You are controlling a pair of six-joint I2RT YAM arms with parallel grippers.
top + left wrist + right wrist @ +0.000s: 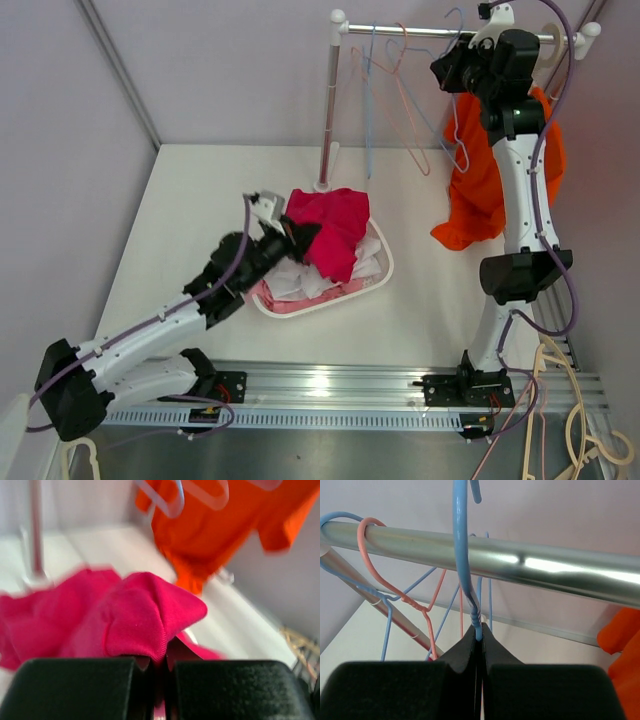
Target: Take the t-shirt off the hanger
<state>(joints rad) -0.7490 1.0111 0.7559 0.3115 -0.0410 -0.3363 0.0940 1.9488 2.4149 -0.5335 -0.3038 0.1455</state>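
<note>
From the overhead view, the white table (200,200) fills my frame, with the rail (400,32) standing across its 12 to 1 o'clock edge. An orange t-shirt (480,190) hangs from that rail at about 2 o'clock. The basket (385,270) sits near the middle, heaped with clothes. The magenta t-shirt (330,230) lies draped over the heap, off any hanger as far as I can see.

The blue hanger (462,570) is bare, its hook held up above the rail beside a pink hanger (367,545).

My left fingers (75,690) are clamped together on a fold of the magenta cloth, at 9 o'clock of the basket. My right fingers (390,690) are pinched on the blue hanger's twisted neck, just under the rail.

I judge the shirt is freed and both releases remain. To do it well, I would check the hook sits fully over the rail before parting the right fingers. On the left, I would let go low over the basket, so the cloth does not spill over the rim.
</note>
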